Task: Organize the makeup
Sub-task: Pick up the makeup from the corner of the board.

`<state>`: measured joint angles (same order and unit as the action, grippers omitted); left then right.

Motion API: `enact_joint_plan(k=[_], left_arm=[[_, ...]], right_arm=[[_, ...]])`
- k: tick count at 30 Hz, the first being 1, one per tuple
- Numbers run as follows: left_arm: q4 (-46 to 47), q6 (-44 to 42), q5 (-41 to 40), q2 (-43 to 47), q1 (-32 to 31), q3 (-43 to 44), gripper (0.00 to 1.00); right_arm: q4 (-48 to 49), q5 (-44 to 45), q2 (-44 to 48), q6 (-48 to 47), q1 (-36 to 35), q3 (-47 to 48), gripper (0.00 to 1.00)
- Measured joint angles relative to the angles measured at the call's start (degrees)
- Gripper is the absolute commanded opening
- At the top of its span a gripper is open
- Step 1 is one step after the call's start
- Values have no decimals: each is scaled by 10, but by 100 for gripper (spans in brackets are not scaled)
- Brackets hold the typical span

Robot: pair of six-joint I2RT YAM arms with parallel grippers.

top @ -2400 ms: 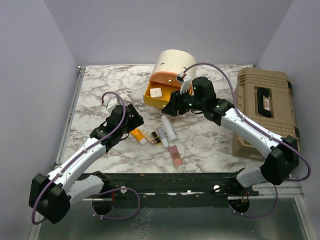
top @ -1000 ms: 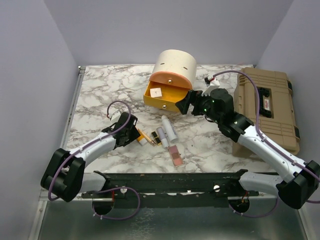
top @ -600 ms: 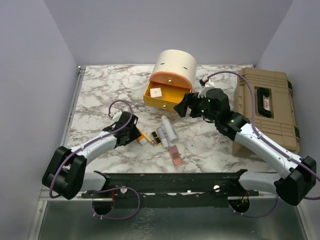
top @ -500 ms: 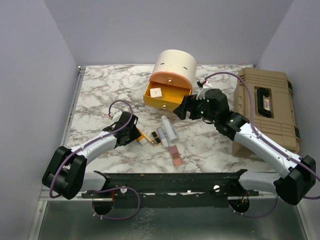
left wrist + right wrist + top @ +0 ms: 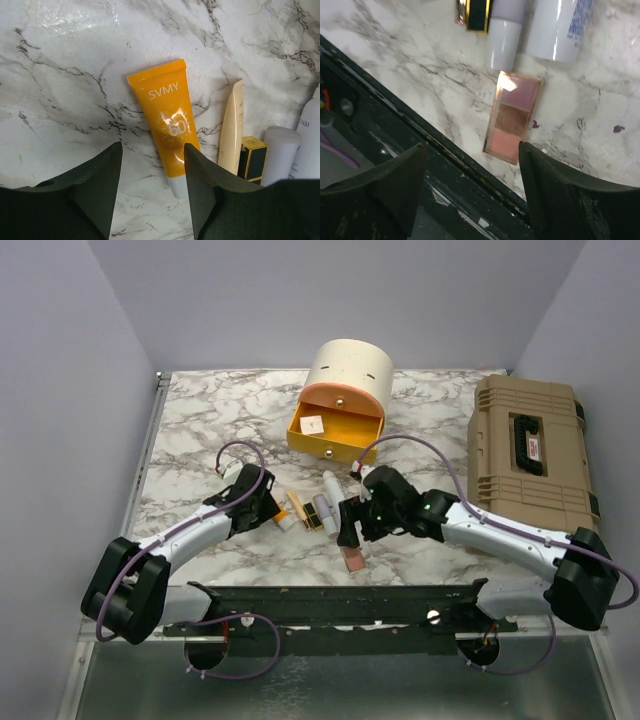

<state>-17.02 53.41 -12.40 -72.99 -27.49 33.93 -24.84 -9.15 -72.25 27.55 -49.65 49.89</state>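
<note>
The makeup lies in a cluster at mid-table. An orange tube (image 5: 167, 127), a cream tube (image 5: 232, 130), a gold-black lipstick (image 5: 252, 160) and white tubes (image 5: 335, 495) lie side by side. A pink palette (image 5: 353, 559) lies near the front edge. My left gripper (image 5: 152, 147) is part shut and low over the orange tube's white cap end. My right gripper (image 5: 471, 147) is open and hovers over the palette (image 5: 514, 117), above the table's front edge. A small white square compact (image 5: 312, 424) lies in the orange drawer.
The cream cylindrical case (image 5: 348, 375) with its open orange drawer (image 5: 335, 435) stands at the back centre. A tan toolbox (image 5: 530, 455) sits at the right. A black rail (image 5: 420, 165) runs along the table's front edge, just below the palette.
My right arm has swung from beside the orange drawer down and forward to above the palette. My left gripper dropped to the orange tube earlier and has hardly moved since.
</note>
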Motion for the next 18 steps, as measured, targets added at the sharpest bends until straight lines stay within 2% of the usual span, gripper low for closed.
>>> enact_joint_plan(k=[9,16,18], left_arm=[[-2,-5,-17,30,0,-1,55],[-15,-6,-33,60,1,-1,58],[-17,-6,-38,70,1,-1,58]], right_arm=[[-58,109,-114,60,-93,9,75],[-84,158,-169,70,-111,30,75],[-89,166,-173,72,-112,34,71]])
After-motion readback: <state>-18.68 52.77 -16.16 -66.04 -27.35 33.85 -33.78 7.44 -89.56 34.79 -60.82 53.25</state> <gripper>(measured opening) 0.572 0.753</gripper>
